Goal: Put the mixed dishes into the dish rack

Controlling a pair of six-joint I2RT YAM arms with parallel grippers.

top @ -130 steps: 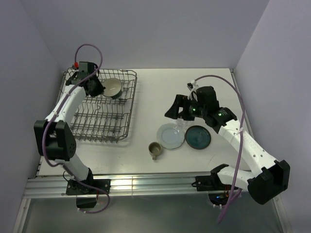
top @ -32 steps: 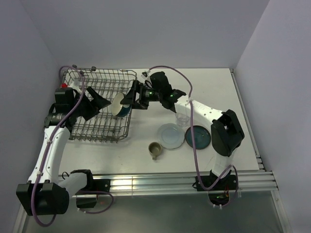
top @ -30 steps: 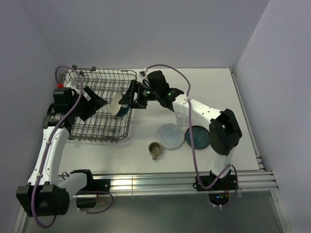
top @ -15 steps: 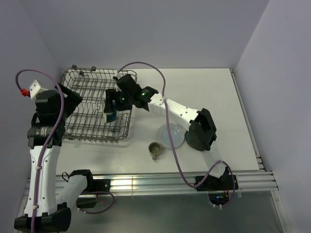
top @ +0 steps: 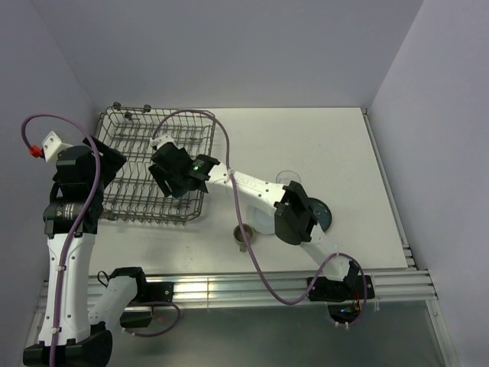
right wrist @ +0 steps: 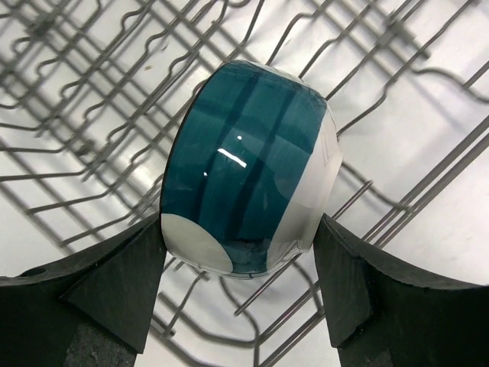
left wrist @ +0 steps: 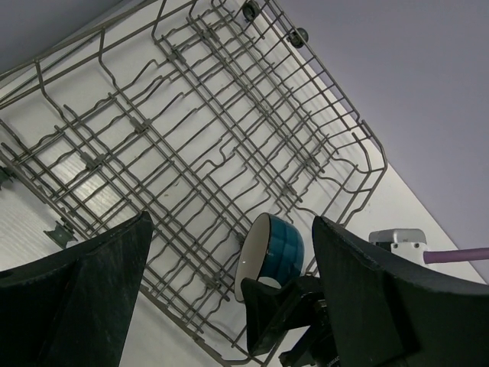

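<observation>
The bowl (right wrist: 244,160), teal outside and cream inside (left wrist: 275,252), stands on edge over the wires of the dish rack (top: 157,215) near its front right corner. My right gripper (right wrist: 241,260) is shut on it, a finger against each side. In the top view this gripper (top: 170,174) hides the bowl. My left gripper (top: 105,162) hangs open and empty above the rack's left side, well apart from the bowl. On the table lie the mug (top: 242,237), the pale blue plate (top: 263,220), the dark teal plate (top: 322,215) and the glass tumbler (top: 289,178).
The right arm (top: 252,187) stretches across the table from the plates to the rack and covers part of both plates. The rack's tines (left wrist: 191,115) stand in rows with no other dish among them. Walls close in behind and at both sides.
The right gripper has carried the bowl from the rack's right rim leftward and down in among the wires. The left arm has drawn back and risen away from the rack.
</observation>
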